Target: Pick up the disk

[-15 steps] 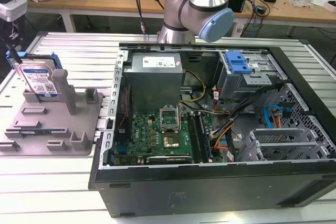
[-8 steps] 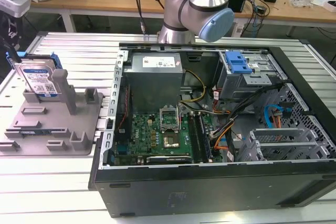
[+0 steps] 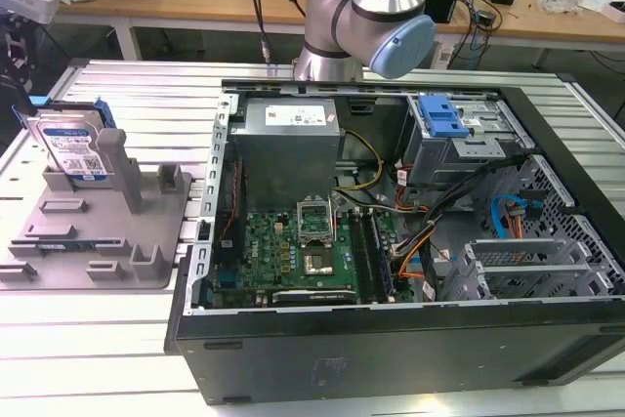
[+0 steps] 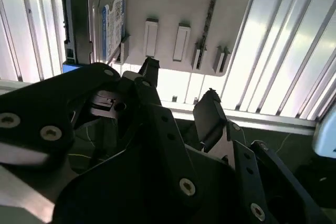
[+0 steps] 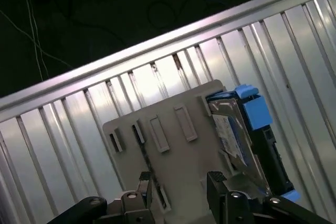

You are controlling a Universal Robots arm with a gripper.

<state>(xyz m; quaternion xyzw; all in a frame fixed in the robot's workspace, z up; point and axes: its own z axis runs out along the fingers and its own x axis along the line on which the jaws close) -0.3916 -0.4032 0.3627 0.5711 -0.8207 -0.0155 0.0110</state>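
Claw (image 4: 179, 80) is open and holds nothing: in both wrist views I see its two dark fingers (image 5: 215, 179) spread apart with only the grey holder or bright metal between them. I have it hanging high, looking straight down, and touching nothing. Directly under the gap lies the near edge of the grey holder (image 4: 173, 3), where it meets the ribbed tabletop (image 4: 273, 40).

The disk (image 4: 105, 19) is off to one side of the fingers, not between them, so I judge the claw isn't lined up on it and the grab has not begun. The disk stands on its edge at one end of the holder, with its labelled face in plain view beside an upright post. In the first wrist view the disk (image 5: 236, 135) shows its thin top edge and blue rails. I take it to be parked upright so both flat faces stay free for a pinch from above.

In the exterior view the disk (image 3: 73, 148) sits at the holder's (image 3: 107, 241) far corner on the exterior view's left, well apart from the open computer case (image 3: 391, 241). The arm (image 3: 366, 7) rises behind that case.
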